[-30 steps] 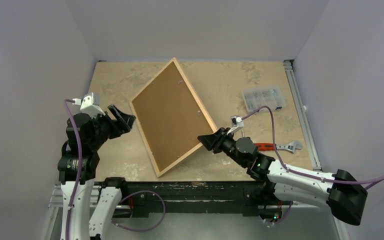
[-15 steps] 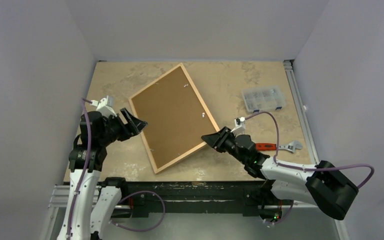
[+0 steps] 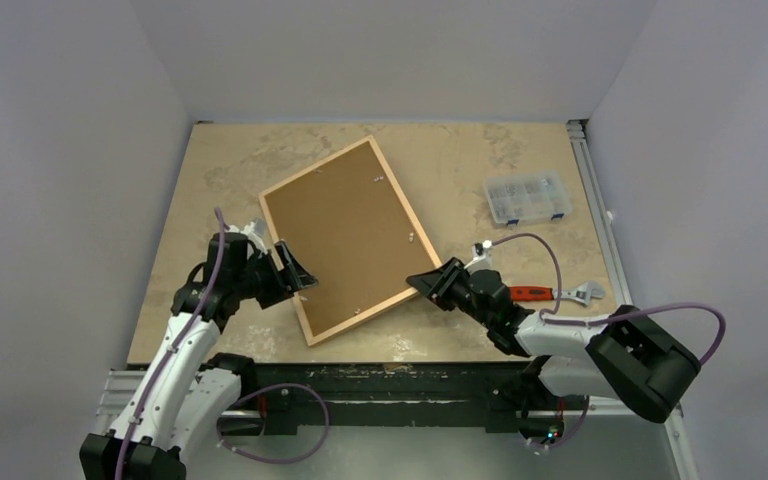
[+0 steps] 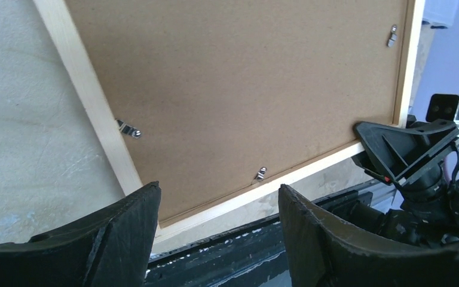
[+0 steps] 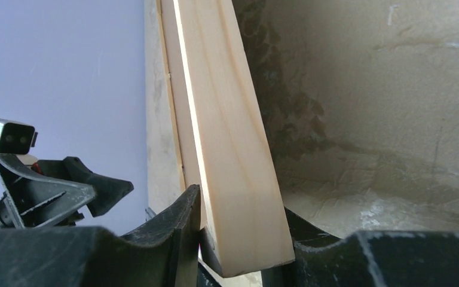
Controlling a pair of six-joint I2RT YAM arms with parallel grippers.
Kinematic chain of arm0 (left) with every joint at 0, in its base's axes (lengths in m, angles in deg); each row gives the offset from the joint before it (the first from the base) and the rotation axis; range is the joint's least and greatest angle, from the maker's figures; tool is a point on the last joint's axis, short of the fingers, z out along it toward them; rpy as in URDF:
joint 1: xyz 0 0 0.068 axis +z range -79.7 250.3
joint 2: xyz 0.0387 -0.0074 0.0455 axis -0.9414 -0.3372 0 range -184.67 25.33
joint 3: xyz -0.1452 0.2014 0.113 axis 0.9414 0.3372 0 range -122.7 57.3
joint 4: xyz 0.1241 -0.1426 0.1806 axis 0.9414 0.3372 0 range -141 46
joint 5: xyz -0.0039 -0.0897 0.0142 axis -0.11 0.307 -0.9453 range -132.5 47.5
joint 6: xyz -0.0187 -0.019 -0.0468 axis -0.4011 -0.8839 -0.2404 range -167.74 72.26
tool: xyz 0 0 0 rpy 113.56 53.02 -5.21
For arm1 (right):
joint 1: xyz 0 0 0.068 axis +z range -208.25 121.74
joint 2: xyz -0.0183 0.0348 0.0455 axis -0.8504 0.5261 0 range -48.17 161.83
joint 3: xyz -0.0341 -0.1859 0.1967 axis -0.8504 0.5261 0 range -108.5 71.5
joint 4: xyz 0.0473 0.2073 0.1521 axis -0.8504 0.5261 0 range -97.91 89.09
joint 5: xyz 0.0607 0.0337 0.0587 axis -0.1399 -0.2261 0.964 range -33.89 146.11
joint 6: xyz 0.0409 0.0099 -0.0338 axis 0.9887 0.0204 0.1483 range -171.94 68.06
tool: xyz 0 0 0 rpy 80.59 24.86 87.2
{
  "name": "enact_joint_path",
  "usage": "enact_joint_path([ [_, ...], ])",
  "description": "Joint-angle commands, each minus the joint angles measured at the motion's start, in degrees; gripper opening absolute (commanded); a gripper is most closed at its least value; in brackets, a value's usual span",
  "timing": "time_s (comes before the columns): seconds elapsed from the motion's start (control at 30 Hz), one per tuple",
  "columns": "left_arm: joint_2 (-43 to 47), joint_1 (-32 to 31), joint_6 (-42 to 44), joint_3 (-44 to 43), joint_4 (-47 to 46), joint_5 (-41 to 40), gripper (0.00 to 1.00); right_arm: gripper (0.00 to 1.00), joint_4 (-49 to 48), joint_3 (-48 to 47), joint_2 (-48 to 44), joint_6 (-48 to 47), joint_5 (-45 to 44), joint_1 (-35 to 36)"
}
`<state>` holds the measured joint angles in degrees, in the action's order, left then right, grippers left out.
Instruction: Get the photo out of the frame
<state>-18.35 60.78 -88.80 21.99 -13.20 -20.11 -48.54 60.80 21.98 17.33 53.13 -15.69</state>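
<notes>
The frame [image 3: 403, 205] of light wood is held slightly tilted, face down and askew, over the table, its brown backing board [image 3: 348, 240] facing up under small metal tabs [image 4: 262, 173]. The photo is hidden beneath the board. My right gripper [image 3: 428, 280] is shut on the frame's near right corner; in the right wrist view the wood rail [image 5: 233, 149] sits between the fingers of that gripper [image 5: 242, 209]. My left gripper [image 3: 295, 272] hovers open over the frame's near left rail [image 4: 89, 101], close to the bottom corner. Nothing sits between the fingers of this gripper [image 4: 218, 190].
A clear plastic parts box [image 3: 527, 196] stands at the right of the table. A red-handled adjustable wrench [image 3: 560, 293] lies just behind my right arm. An aluminium rail [image 3: 600, 220] runs along the table's right edge; the black base bar [image 3: 380, 375] marks the near edge.
The frame has come down from a steeper tilt to nearly flat, turning a little clockwise. My left arm swung right and down to the frame's near left rail. The right gripper kept hold of the corner.
</notes>
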Motion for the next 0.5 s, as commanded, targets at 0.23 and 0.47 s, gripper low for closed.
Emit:
enact_joint_path([
  [0.23,-1.47,-0.33,-2.22,-0.55,-1.76,-4.19,0.70,0.39,16.66,3.89,2.57,-9.36,-7.15,-1.19],
  [0.47,-3.08,-0.34,0.20,-3.27,0.37,-5.48,0.71,0.79,30.45,1.20,-3.38,-10.88,-8.57,-1.17],
])
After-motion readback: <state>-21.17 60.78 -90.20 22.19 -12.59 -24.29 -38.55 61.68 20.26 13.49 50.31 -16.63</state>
